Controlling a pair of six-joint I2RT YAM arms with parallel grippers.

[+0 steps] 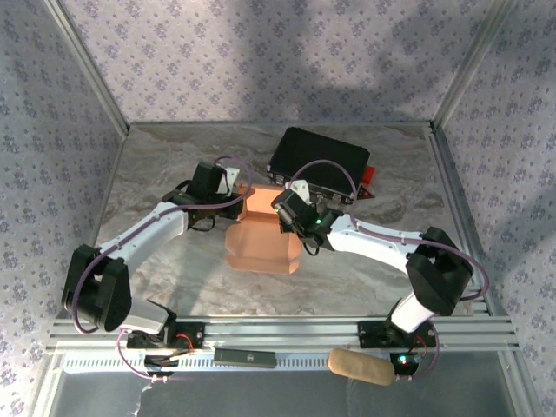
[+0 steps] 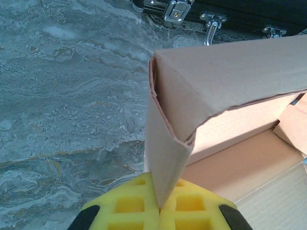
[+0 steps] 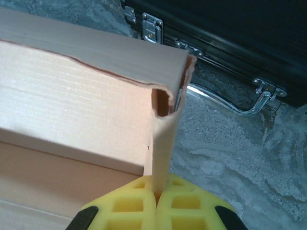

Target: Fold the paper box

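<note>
Two walls of the box point(image 1: 259, 248) are pinched. The left gripper point(image 2: 159, 208) is clamped on the upright wall at its left corner, and the right gripper point(image 3: 156, 195) on the one at its right corner. The box sits mid-frame in the top view on the table point(image 1: 165, 174), just below the case point(image 1: 317, 162).

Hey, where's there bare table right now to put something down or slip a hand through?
Free: the far-left table corner beside the black case; the near strip between the paper box and the front rail. Crowded: the centre, where the left gripper and right gripper pinch the box's flaps close to the case.
</note>
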